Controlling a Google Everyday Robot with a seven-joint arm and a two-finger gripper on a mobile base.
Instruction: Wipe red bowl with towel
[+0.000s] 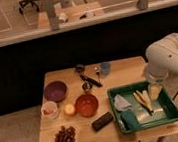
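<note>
The arm (170, 56) is glossy white, built of thick, rounded segments with a bulbous joint at the right of the scene. It narrows to a greyish wrist collar. The pale gripper (154, 87) hangs over the far right corner of the green tray (152, 126), fingers spread.
</note>
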